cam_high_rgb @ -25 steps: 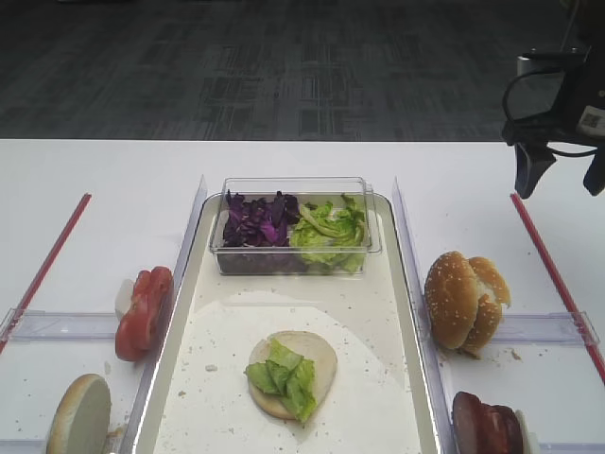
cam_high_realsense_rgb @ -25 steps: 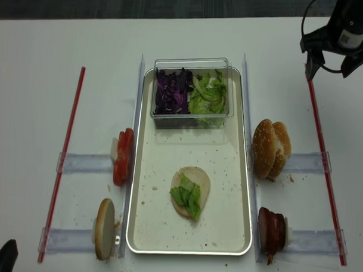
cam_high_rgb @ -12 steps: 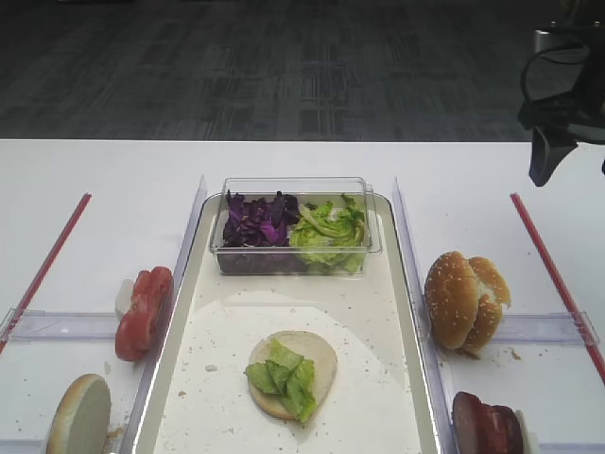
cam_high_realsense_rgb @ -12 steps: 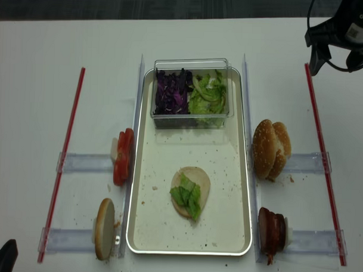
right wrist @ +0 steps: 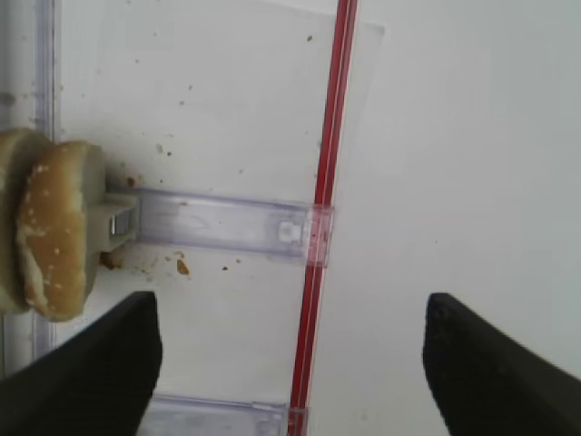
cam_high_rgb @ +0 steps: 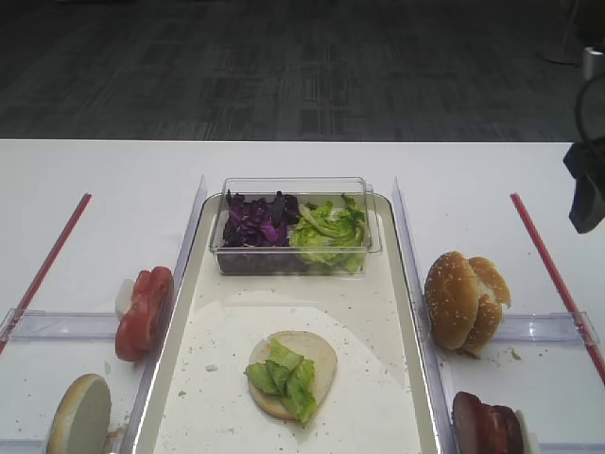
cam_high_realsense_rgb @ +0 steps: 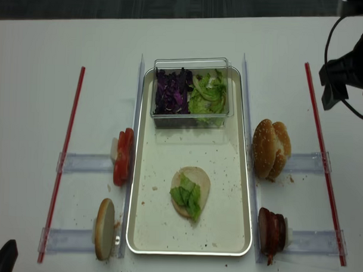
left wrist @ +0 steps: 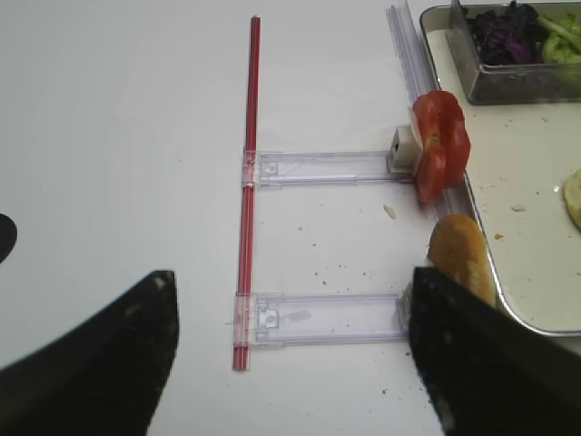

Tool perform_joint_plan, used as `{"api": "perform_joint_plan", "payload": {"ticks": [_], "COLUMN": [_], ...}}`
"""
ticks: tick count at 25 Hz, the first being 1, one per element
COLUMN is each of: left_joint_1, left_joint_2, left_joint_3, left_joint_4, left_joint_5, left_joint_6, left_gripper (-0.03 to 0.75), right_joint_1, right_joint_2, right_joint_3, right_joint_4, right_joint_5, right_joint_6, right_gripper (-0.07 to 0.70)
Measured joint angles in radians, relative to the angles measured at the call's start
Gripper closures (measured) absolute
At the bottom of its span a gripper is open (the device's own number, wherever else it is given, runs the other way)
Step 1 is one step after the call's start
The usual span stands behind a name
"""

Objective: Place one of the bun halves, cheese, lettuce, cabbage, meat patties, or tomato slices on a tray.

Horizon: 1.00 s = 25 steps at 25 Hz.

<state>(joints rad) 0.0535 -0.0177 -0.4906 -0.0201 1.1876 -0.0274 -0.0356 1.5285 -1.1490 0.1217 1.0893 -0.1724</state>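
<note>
On the tray lies one bun half, cut face up, with lettuce on top. Left of the tray stand tomato slices and another bun half. Right of it stand sesame bun halves and meat patties. My right gripper hangs open and empty over the right red strip, right of the bun halves. My left gripper is open and empty at the near left, left of the tomato slices. No cheese is in view.
A clear tub at the tray's far end holds purple cabbage and more lettuce. Red strips run along both sides. Clear plastic holders carry the stacked food.
My right gripper has moved from the far right corner toward the near side and to the right, still open. The food and the left gripper have not moved.
</note>
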Motion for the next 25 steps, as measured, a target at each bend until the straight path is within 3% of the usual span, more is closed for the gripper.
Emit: {"api": "perform_joint_plan", "payload": {"ticks": [9, 17, 25], "left_joint_1": [0.000, 0.000, 0.000], "left_joint_2": [0.000, 0.000, 0.000], "left_joint_3": [0.000, 0.000, 0.000], "left_joint_4": [0.000, 0.000, 0.000], "left_joint_5": [0.000, 0.000, 0.000], "left_joint_6": [0.000, 0.000, 0.000], "left_gripper": [0.225, 0.225, 0.225], "right_joint_1": [0.000, 0.000, 0.000], "right_joint_2": [-0.308, -0.628, -1.003], "right_joint_3": [0.304, 0.522, 0.640], "right_joint_4": [-0.001, -0.001, -0.010], "right_joint_5": [-0.087, -0.099, -0.089], "right_joint_6": [0.000, 0.015, 0.048], "right_gripper": [0.026, 0.030, 0.039]}}
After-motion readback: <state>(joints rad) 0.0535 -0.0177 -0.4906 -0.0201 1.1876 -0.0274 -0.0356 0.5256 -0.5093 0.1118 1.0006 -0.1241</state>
